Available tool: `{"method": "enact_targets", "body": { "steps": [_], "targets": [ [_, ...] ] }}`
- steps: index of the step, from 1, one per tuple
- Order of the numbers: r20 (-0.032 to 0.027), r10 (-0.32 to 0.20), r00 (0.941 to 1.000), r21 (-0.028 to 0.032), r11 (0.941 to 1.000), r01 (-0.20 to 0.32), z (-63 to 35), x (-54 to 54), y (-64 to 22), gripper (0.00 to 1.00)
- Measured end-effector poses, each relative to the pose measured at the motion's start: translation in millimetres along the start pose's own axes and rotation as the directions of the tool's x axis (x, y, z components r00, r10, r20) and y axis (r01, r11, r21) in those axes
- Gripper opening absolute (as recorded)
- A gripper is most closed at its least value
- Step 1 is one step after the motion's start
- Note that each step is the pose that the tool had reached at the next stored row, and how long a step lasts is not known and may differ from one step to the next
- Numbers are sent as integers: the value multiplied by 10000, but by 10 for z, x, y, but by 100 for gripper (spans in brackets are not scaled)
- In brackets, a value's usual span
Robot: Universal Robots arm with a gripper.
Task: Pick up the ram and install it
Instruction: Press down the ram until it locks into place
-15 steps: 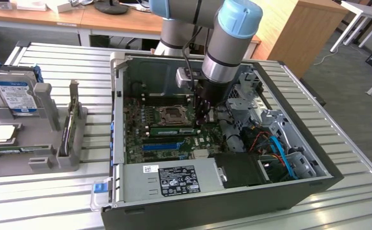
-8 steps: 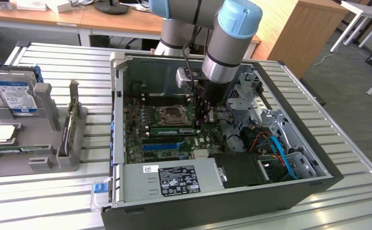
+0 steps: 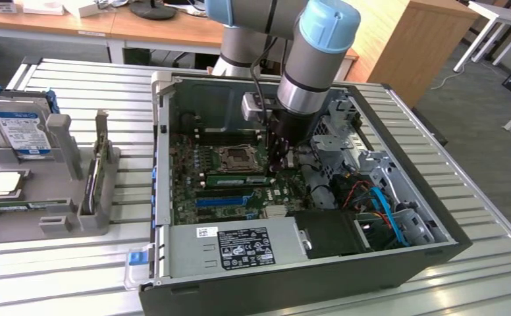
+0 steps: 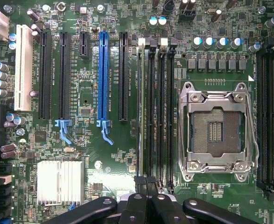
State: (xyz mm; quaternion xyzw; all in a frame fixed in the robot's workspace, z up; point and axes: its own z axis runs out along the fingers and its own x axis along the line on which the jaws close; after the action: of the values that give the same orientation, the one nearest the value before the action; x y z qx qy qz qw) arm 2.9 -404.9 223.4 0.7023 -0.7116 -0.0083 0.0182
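The ram (image 4: 140, 107) shows edge-on as a thin pale-green strip standing in the memory slot nearest the blue slot, beside several empty black memory slots (image 4: 160, 107). In the exterior view the ram (image 3: 235, 178) is a green stick lying along the motherboard just below the processor socket (image 3: 236, 158). My gripper (image 4: 146, 183) is shut, its black fingertips pressed together right at one end of the stick. In the exterior view the gripper (image 3: 278, 164) reaches down into the open computer case (image 3: 161, 131), at the ram's end towards that view's right.
A long blue slot (image 4: 102, 79) and black card slots lie beside the memory slots, with a silver heatsink (image 4: 59, 182) nearby. The power supply (image 3: 238, 247) and a bundle of cables (image 3: 378, 204) crowd the case. A grey fixture (image 3: 40, 197) at the exterior view's left holds a hard drive (image 3: 23, 131).
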Motion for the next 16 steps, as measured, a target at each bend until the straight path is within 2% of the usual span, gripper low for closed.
{"method": "enact_targets", "body": {
  "steps": [11, 16],
  "targets": [
    [-24, 0, 10000, -1, 10000, 0, -95, 3, 3, 10],
    [-26, 0, 10000, -1, 10000, 0, -102, 3, 4, 10]
  ]
}}
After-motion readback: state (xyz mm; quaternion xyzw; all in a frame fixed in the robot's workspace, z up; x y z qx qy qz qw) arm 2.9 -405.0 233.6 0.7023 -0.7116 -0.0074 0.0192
